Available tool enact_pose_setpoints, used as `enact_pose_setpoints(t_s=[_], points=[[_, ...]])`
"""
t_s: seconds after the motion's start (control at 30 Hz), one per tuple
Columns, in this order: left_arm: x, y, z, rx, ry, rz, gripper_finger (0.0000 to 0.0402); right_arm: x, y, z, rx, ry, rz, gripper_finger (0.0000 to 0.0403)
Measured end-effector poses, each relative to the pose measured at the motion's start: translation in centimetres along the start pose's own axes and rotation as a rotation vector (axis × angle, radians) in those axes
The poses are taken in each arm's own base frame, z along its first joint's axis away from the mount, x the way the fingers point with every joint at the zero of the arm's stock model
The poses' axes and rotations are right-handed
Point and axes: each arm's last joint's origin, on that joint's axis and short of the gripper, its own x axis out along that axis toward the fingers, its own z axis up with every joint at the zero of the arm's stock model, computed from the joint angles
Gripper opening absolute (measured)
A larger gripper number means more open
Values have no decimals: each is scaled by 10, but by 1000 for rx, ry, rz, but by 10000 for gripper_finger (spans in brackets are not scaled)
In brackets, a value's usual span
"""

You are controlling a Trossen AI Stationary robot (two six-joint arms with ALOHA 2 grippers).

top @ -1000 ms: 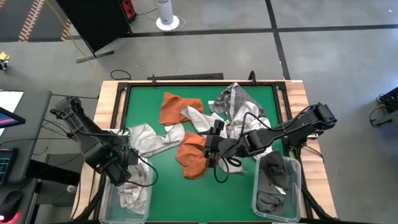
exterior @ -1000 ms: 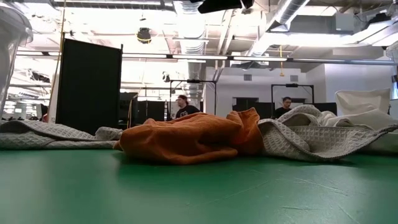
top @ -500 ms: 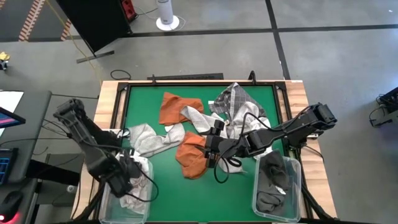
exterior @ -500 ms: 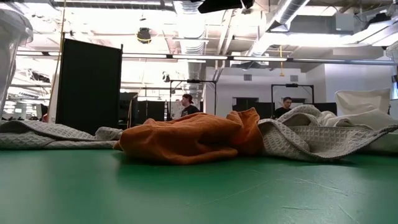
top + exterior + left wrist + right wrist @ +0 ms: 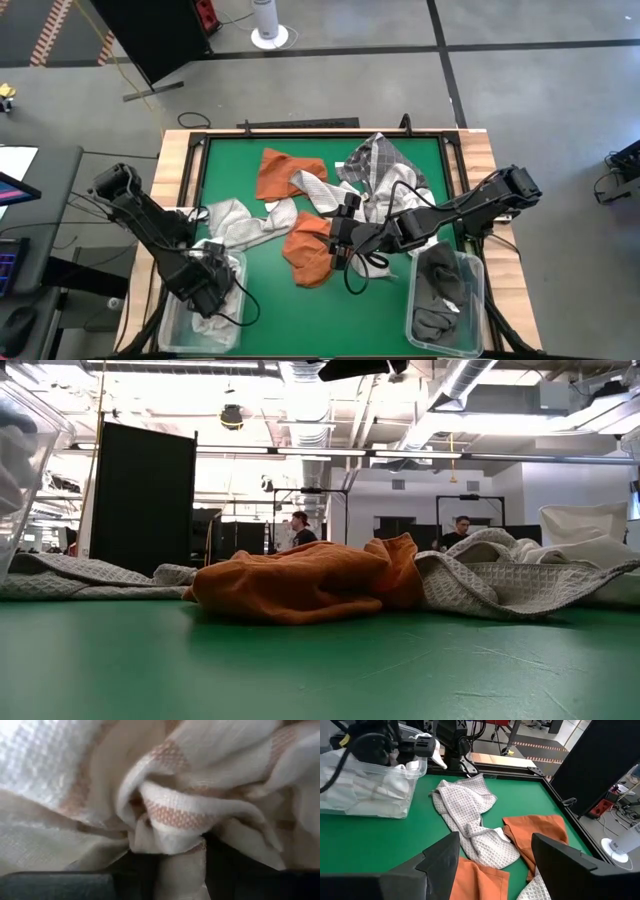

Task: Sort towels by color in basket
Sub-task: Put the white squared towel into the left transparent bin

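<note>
My left gripper [image 5: 207,290] points down into the clear left bin [image 5: 172,322], shut on a white towel [image 5: 165,805] that fills the left wrist view. My right gripper [image 5: 492,870] hovers open above the near rust orange towel [image 5: 308,250], touching nothing. A second orange towel [image 5: 288,170] lies flat at the far side. White-and-grey checked towels [image 5: 375,170] [image 5: 238,222] lie crumpled on the green mat; one drapes toward the left bin. Dark grey towels [image 5: 442,290] fill the right bin [image 5: 480,300]. My left gripper pinches a bunched fold of the white towel [image 5: 179,870] between its two fingers, coming from above and pointing down. The rest of the towel is crumpled just beyond the fingers, inside the bin. How many layers are caught I cannot tell.
The green mat [image 5: 225,160] has a raised black frame around it. The two clear bins stand at the near left and near right corners. In the low view the orange towel [image 5: 300,585] and a checked towel [image 5: 510,585] lie heaped mid-table; people stand far behind.
My left gripper has come down into the left bin, drifting a little toward the table's near edge, and closes on the white towel there. The towel already lay bunched inside the bin.
</note>
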Motion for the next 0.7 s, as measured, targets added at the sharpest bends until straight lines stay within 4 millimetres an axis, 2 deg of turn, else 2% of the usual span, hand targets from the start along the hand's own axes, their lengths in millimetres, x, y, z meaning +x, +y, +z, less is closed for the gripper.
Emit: enact_pose_setpoints(t_s=[0.3, 0.53, 0.7], points=[[-2, -2, 4, -35, -26, -24, 123, 0, 0, 0, 0, 0, 0, 281], [-33, -2, 8, -83, 4, -22, 123, 0, 0, 2, 11, -15, 1, 281], [-44, -2, 11, -97, -8, -34, 123, 0, 0, 2, 10, -14, 1, 281]])
